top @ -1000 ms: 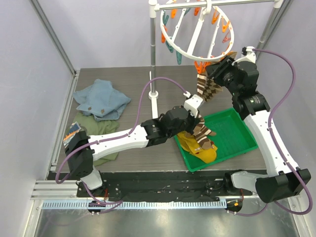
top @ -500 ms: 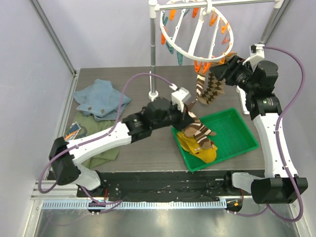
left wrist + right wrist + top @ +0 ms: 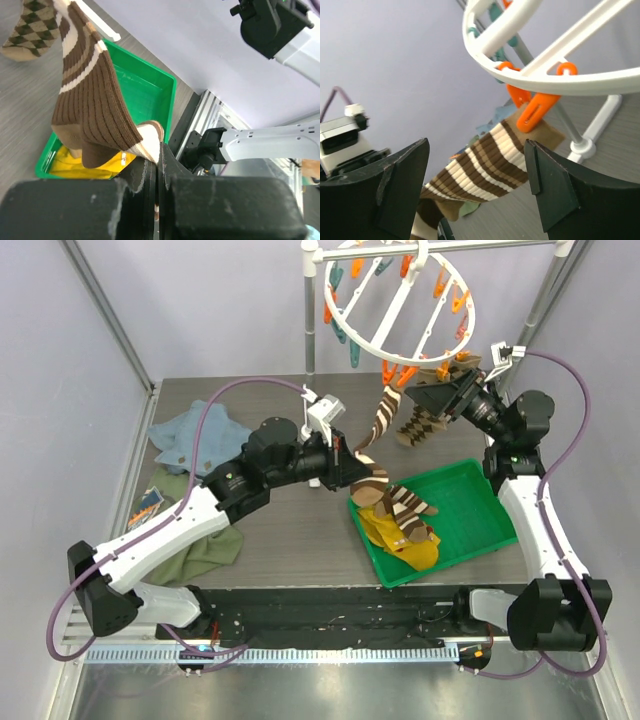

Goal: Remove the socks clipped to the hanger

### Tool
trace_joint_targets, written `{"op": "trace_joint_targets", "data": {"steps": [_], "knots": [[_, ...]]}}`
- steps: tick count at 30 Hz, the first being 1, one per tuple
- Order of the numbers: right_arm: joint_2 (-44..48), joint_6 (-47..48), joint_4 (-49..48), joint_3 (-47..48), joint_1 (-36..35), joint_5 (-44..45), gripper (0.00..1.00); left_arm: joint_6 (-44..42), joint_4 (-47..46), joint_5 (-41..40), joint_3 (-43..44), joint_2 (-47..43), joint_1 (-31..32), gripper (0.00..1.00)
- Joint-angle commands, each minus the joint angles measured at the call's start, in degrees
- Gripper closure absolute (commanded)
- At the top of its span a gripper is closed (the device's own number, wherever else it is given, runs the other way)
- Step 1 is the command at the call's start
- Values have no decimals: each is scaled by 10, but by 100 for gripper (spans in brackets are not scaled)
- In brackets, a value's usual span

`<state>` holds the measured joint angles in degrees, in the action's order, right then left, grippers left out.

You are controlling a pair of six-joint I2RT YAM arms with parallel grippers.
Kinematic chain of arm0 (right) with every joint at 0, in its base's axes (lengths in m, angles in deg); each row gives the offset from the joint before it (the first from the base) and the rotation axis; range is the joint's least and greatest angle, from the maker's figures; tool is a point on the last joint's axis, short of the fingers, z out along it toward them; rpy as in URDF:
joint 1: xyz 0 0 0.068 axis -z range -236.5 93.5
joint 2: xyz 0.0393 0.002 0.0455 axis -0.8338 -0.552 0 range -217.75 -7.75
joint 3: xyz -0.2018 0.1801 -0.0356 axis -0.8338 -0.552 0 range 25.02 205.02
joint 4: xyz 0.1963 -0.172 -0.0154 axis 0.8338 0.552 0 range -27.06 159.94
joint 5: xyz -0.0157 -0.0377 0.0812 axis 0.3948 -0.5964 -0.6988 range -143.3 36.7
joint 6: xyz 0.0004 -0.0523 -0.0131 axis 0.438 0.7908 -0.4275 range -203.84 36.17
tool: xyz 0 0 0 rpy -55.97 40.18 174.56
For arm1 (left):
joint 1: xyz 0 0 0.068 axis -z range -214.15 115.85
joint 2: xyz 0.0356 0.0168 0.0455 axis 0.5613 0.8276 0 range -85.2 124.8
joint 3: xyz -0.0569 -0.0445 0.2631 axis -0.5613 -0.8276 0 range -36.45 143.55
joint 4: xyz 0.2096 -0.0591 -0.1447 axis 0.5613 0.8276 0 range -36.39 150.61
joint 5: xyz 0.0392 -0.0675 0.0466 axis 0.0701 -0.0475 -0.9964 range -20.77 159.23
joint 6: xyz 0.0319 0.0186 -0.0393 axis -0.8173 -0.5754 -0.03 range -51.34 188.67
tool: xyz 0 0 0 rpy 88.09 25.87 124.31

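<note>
Sock (image 3: 90, 100) — brown-and-white striped knit, soft, stretchy: left gripper (image 3: 159, 155) pinches its striped part, right gripper (image 3: 476, 145) gapes near the orange clip (image 3: 532, 112).

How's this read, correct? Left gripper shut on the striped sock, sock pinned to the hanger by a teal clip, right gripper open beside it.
One slip: the clip pinning the striped sock to the hanger is orange, not teal, as the right wrist view shows. The rest holds: left gripper shut on the sock, right gripper open beside it.
</note>
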<state>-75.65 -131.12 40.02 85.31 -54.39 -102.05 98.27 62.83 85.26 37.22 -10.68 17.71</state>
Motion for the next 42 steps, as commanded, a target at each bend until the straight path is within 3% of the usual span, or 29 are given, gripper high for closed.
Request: {"op": "trace_joint_targets", "data": {"steps": [1, 4, 23, 35, 42], "knots": [[-16, -140, -260, -20, 3, -20, 14, 46, 0, 71, -1, -25, -29, 100], [-47, -179, -323, -19, 3, -12, 14, 56, 0, 94, 5, -24, -37, 100], [-115, -198, -455, -64, 3, -1, 14, 88, 8, 157, 29, 0, -61, 100], [-206, -309, -658, -35, 2, 19, 14, 113, -6, 178, 24, -7, -61, 100], [-261, -320, -702, -17, -18, 30, 14, 114, 1, 190, 27, -3, -61, 100]]}}
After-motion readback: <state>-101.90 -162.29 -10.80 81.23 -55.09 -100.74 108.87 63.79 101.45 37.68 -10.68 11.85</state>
